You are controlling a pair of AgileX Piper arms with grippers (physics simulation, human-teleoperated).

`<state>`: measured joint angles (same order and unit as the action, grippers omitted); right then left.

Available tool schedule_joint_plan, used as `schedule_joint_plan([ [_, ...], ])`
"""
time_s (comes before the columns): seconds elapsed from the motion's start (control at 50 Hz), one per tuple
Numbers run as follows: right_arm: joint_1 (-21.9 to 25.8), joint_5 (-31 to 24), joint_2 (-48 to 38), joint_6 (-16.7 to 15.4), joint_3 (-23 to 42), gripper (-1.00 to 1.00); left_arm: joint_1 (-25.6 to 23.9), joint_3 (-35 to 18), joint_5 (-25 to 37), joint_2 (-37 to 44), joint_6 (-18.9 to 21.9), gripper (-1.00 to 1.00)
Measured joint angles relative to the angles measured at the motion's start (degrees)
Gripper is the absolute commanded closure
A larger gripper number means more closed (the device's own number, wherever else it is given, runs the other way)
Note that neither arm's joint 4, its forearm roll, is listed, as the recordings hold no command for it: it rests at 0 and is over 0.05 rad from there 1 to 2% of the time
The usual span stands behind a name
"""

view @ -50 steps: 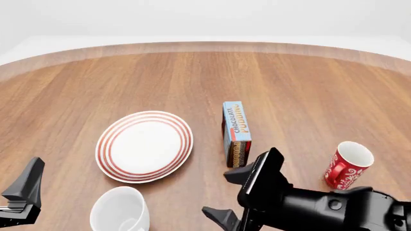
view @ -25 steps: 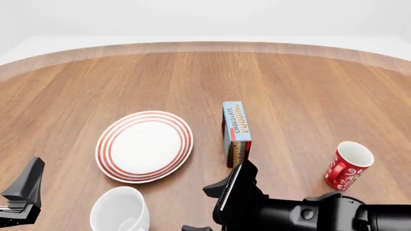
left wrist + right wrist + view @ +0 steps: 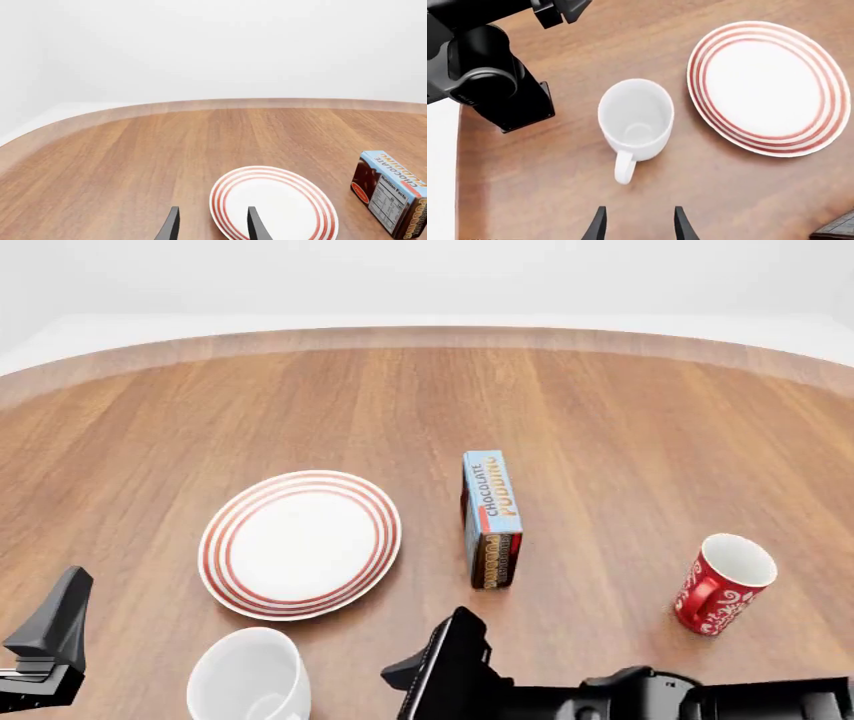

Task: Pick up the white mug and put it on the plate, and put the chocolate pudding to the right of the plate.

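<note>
In the front view the white mug [image 3: 248, 676] stands upright at the lower left of the frame, mouth up, just below the plate [image 3: 300, 544] and apart from it. Its hollow is bare white inside, as the right wrist view shows, with the loop handle [image 3: 624, 167] pointing toward the camera. The plate lies flat at centre left, its red-ringed rim around a bare white middle with nothing on it.

The chocolate pudding [image 3: 491, 518] stands on a long edge at the centre of the frame, just right of the plate, blue face up and dark end toward the camera. A red mug [image 3: 722, 583] with white patterns stands at the right, well apart from the box, leaning a little, its white inside holding nothing visible.

The right gripper [image 3: 636, 224] hangs near the white mug, fingers parted with bare wood between them, gripping nothing. The left gripper [image 3: 209, 225] also shows two parted fingers over the table beside the plate's rim, holding nothing; in the front view it sits at the lower left edge [image 3: 51, 645].
</note>
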<state>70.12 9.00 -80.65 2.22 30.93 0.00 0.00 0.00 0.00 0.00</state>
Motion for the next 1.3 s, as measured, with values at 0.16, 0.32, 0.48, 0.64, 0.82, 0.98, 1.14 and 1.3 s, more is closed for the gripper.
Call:
schedule_joint_plan([
  [0.16,1.45,0.16,-1.67,0.74,0.78,-1.0,0.0,0.0,0.0,0.0,0.0,-1.0],
  [0.32,2.41,0.07,-3.16,1.38,1.74,-1.0,0.0,0.0,0.0,0.0,0.0,-1.0],
  [0.48,2.91,-0.58,-4.48,1.88,3.03,-1.0,0.0,0.0,0.0,0.0,0.0,-1.0],
  [0.64,2.91,-1.53,-5.47,2.38,4.3,-1.0,0.0,0.0,0.0,0.0,0.0,-1.0],
  [0.82,2.75,-2.87,-6.45,2.66,5.94,-1.0,0.0,0.0,0.0,0.0,0.0,-1.0],
  [0.98,2.72,-3.87,-7.31,2.85,7.3,-1.0,0.0,0.0,0.0,0.0,0.0,-1.0],
  [1.14,2.6,-4.69,-8.21,2.91,8.51,-1.0,0.0,0.0,0.0,0.0,0.0,-1.0],
  [1.3,2.7,-5.22,-9.25,3.02,9.75,-1.0,0.0,0.0,0.0,0.0,0.0,-1.0],
])
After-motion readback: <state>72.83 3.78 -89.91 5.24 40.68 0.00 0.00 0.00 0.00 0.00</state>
